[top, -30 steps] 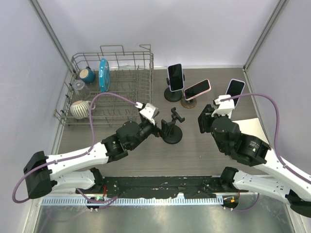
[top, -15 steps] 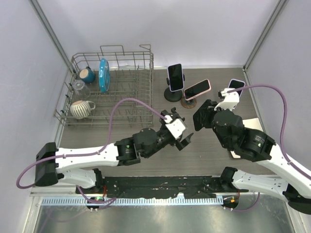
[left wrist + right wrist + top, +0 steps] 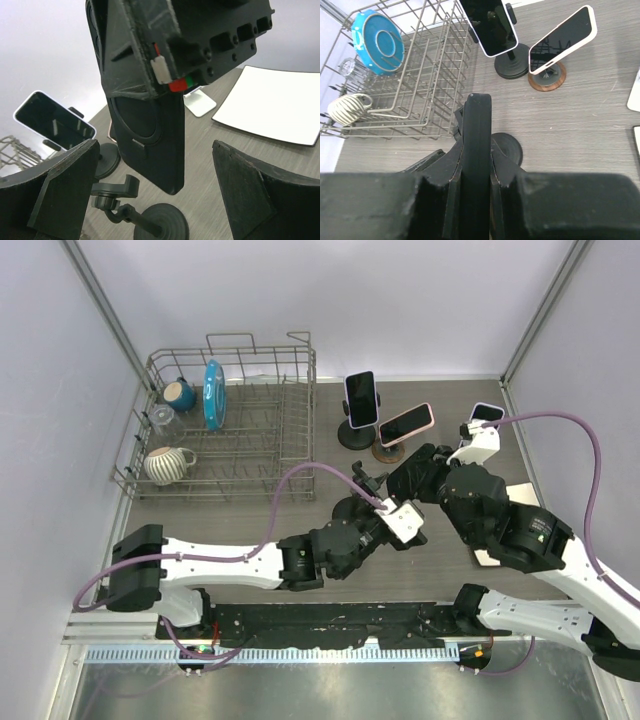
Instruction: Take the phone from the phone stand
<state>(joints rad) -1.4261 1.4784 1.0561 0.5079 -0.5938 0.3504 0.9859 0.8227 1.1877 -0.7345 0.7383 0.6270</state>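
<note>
My right gripper (image 3: 477,167) is shut on a black phone (image 3: 477,135), held edge-on and upright. In the left wrist view the phone (image 3: 150,140) hangs in the air just above and behind an empty black phone stand (image 3: 150,220), clear of its clamp (image 3: 114,186). My left gripper (image 3: 156,172) is open and empty, its fingers (image 3: 60,195) wide on either side of this scene. From above, the left gripper (image 3: 404,524) sits just right of the stand (image 3: 350,506), and the right gripper (image 3: 412,476) is close behind it.
Three more phones stand at the back: one on a black stand (image 3: 360,400), one on a wooden base (image 3: 405,424), one on a white stand (image 3: 485,416). A wire dish rack (image 3: 230,430) with crockery fills the back left. A white pad (image 3: 270,105) lies at the right.
My left arm has swung right, passing the empty stand, and now sits on its right side. My right gripper has risen a little, with the phone in it.
</note>
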